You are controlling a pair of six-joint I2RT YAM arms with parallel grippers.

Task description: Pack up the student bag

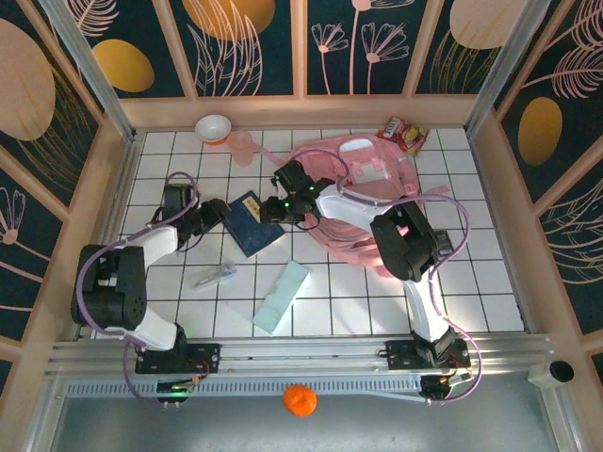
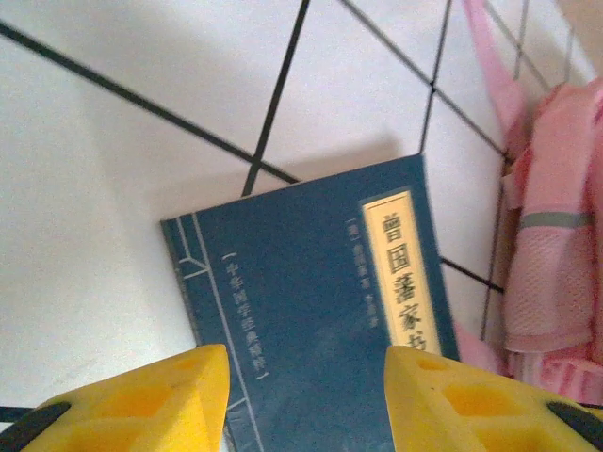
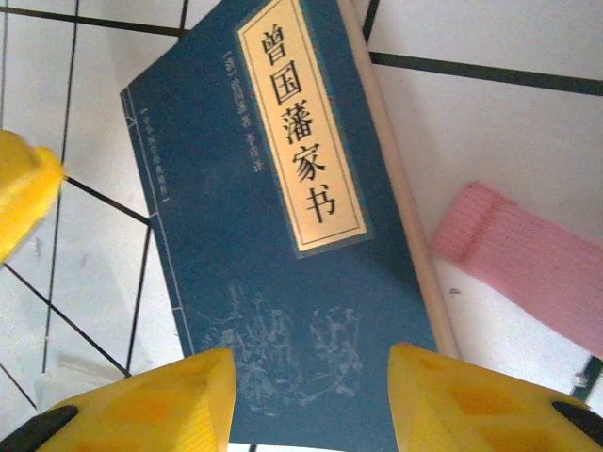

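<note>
- The left gripper [image 2: 303,386] has its yellow fingers [image 2: 151,400] standing apart, with a blue book's [image 2: 301,301] cover filling the gap. The book's side edges run in under both fingers. I cannot tell whether they clamp it or only hang over it.
- The right gripper [image 3: 311,377] reads the same way: its fingers are spread over the book's lower end, and a grip is neither clear nor ruled out.
- From above, the two grippers meet at the book from opposite sides, near the middle of the tiled table [image 1: 452,282].
- The student bag [image 1: 372,179] lies slumped just right of the book, toward the back, partly under the right arm. Its pink strap [image 3: 528,259] trails on the tiles beside the book.
- I judge the bag soft and floppy, light while empty and not fragile. It will sag, and its mouth will likely fall shut unless one gripper holds it.
- The best hold is probably the stiffer seam along the zip or the top loop. The mesh side pocket and a loose strap would only stretch or drag. The pictures do not show me whether the main zip is open.
- Farther out sit a bowl [image 1: 214,126], a pink cup [image 1: 243,146] and a snack packet [image 1: 402,134] at the back. A pale green case [image 1: 283,295] and a small tube [image 1: 215,276] lie nearer the arms.
</note>
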